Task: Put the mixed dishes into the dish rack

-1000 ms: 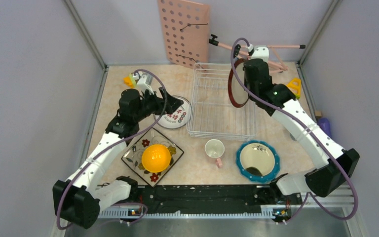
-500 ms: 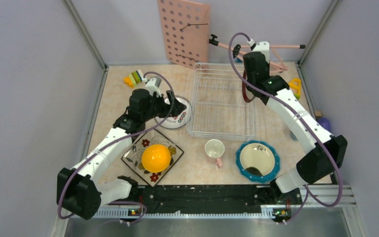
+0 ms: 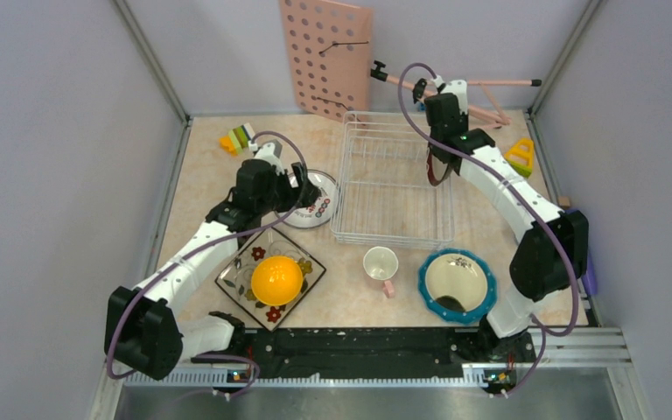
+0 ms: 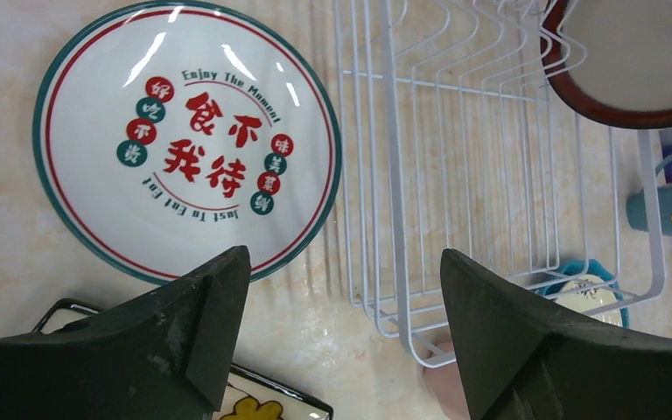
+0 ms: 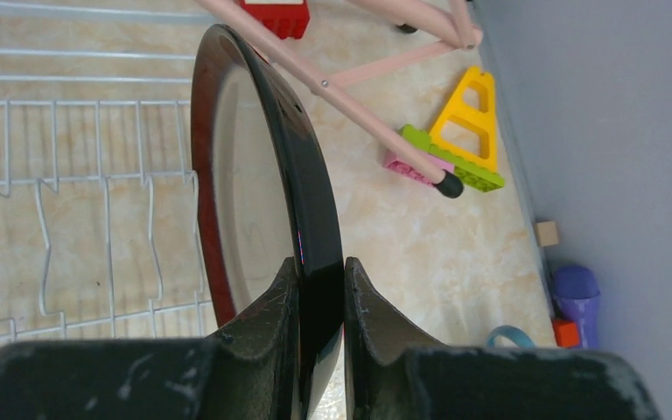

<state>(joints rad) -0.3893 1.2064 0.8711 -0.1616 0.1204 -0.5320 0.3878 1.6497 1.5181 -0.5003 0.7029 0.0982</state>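
Left wrist view looks down past the left gripper [image 4: 341,258]. Its jaws stand wide apart and hold nothing. It hangs over the spot where the right edge of a white plate with red characters [image 4: 184,140] comes near the left side of the dish rack [image 4: 393,175]. That plate lies flat on the table.

From above, the square floral plate [image 3: 234,280] lies toward the near left with the yellow-orange bowl [image 3: 276,279] sitting in it. Further right, the pink cup [image 3: 381,262] stands mouth-up just in front of the rack's near edge. The teal white-dotted dish [image 3: 457,284] lies beside it, its cream inside facing up.

The right gripper [image 5: 319,271] has its fingers pinched tight on the rim of the brown-rimmed round plate [image 5: 245,201]. It holds the plate upright on edge at the rack's right side, toward the far end, with the upright wire prongs just to the plate's left. Whether the lower rim rests on the wires cannot be told.

A pink rod frame [image 5: 359,112] crosses close behind the plate's top rim, and a yellow toy block [image 5: 479,80] lies beyond it to the right. The small blue cup [image 4: 669,197] stands just outside the rack's right wall. A pink pegboard [image 3: 325,57] leans at the back wall.
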